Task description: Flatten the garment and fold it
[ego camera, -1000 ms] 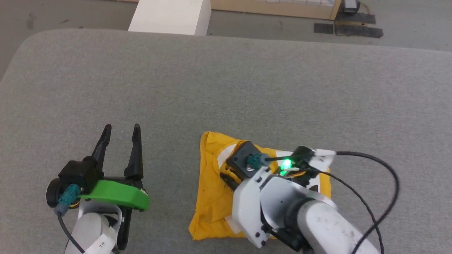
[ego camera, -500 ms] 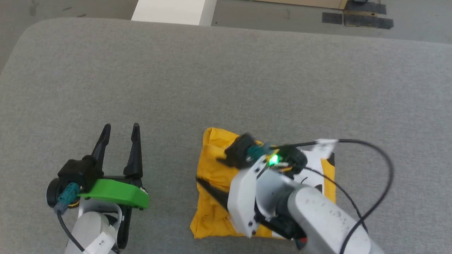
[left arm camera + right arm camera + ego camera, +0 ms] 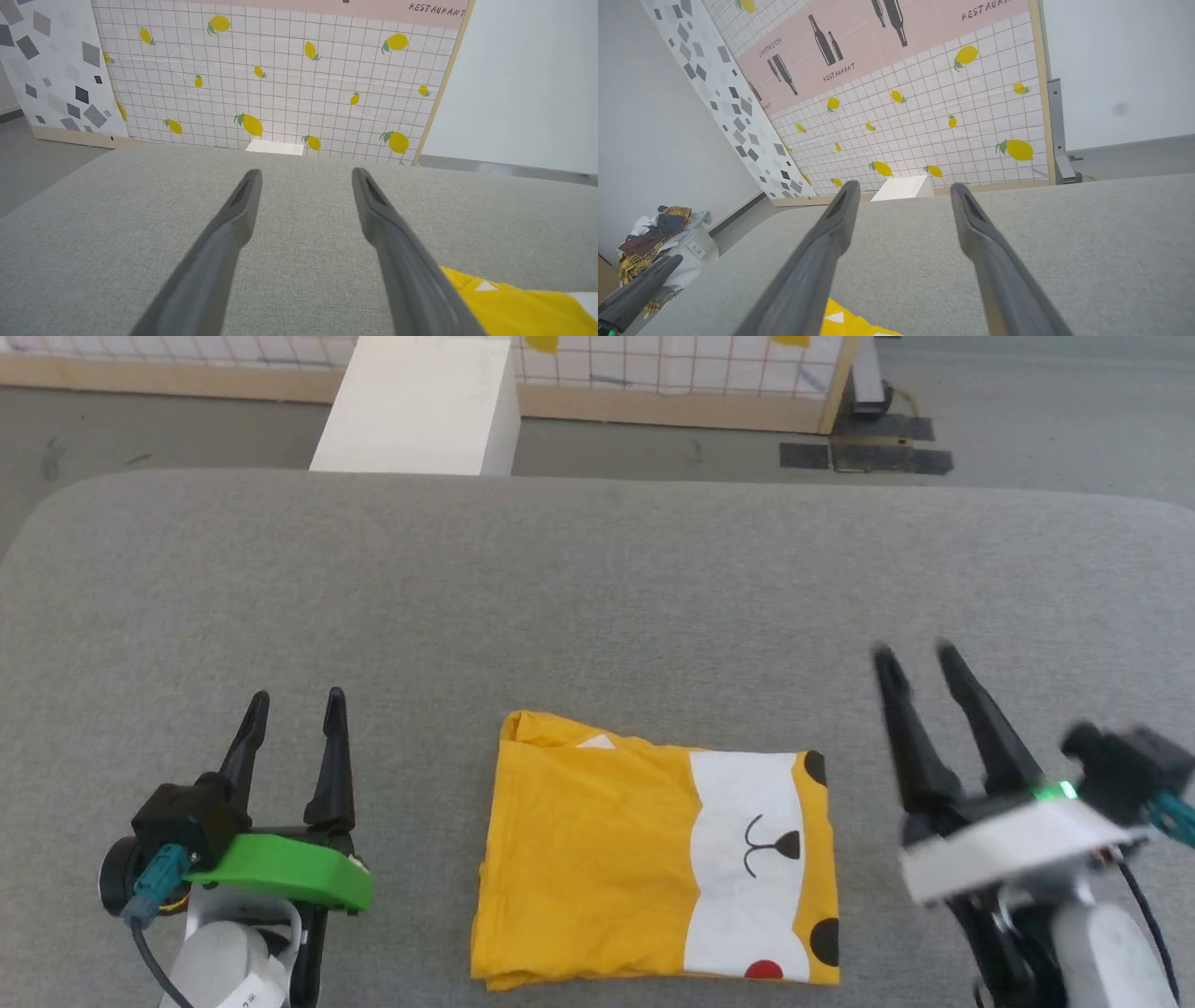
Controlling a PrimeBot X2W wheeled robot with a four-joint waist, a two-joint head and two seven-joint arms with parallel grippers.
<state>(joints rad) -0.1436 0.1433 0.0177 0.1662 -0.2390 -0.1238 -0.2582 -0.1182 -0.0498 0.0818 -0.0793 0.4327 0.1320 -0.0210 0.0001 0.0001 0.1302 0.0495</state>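
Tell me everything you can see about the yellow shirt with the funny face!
The yellow T-shirt is folded into a neat, nearly square packet lying flat on the grey padded surface. It looks like soft cotton with small creases. Its right part shows a white muzzle with a dark nose, mouth lines, black spots and a red dot by the near edge. The left gripper and right gripper stand open beside it, not touching it.

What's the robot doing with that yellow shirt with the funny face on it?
It's a folding job. The yellow T-shirt lies folded into a neat rectangle on the grey table, face print up. Neither gripper is touching it: the left gripper is open off to its left, and the right gripper is open off to its right, both holding nothing.
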